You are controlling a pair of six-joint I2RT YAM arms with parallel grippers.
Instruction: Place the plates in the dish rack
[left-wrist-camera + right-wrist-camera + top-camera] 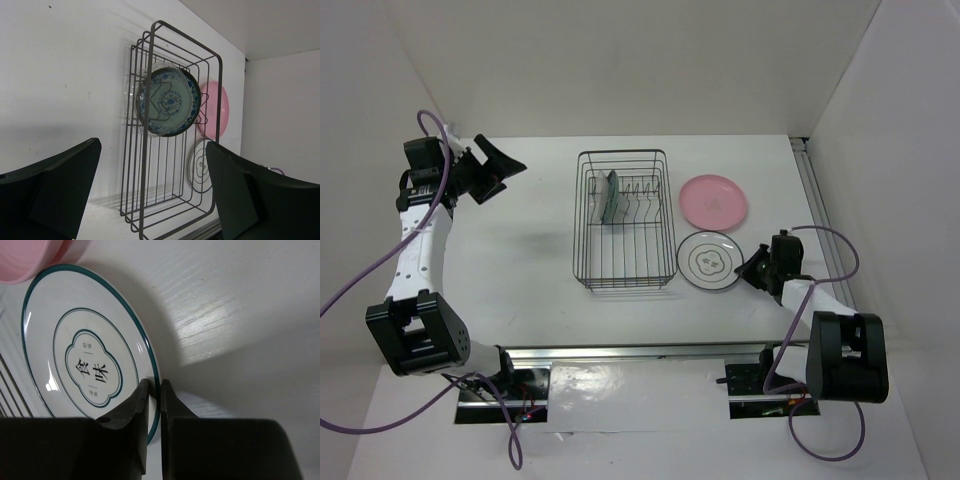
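Observation:
The black wire dish rack (582, 222) stands mid-table. A dark teal patterned plate (611, 197) stands upright among its prongs, and in the left wrist view a clear glass plate (134, 86) stands just in front of the teal plate (170, 102). To the right of the rack the pink plate (713, 200) lies flat, with the white ringed plate (708, 260) in front of it. My right gripper (752, 268) is shut on the white plate (75, 350), its fingers (132, 407) pinching the plate's right rim. My left gripper (500, 170) hangs open at the far left, with nothing in it.
White walls close in the table at the back and on both sides. A metal rail (620, 352) runs along the near edge between the arm bases. The pink plate (25, 257) lies close beside the white plate.

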